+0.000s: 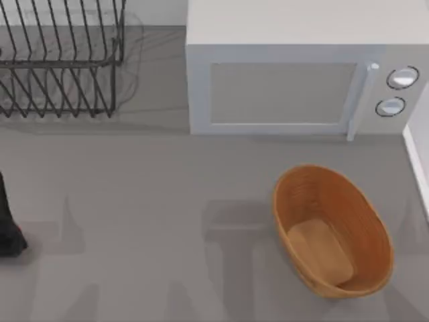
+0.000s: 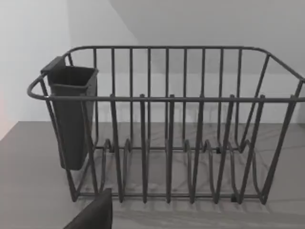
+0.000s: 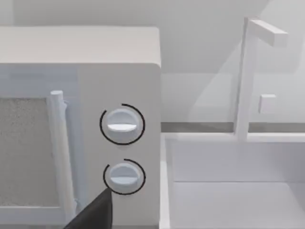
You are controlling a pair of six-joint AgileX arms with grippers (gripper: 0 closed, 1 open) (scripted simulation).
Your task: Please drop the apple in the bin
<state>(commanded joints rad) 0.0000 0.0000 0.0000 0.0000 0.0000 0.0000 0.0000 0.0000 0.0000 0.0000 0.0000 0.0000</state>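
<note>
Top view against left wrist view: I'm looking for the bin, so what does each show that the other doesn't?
The top view adds the wicker bin at the table's right and the white microwave behind it. The left wrist view adds a dark cup hung on the dish rack's end. Both share the black wire dish rack and the grey table.

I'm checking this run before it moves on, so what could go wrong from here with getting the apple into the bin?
1. The bin holds no fruit, and the bare table around it shows none, so a grasp may have no target.
2. The left arm sits at the table's left edge, far from the bin, so a long carry may be needed.
3. The microwave stands close behind the bin and could block a reach.
</note>
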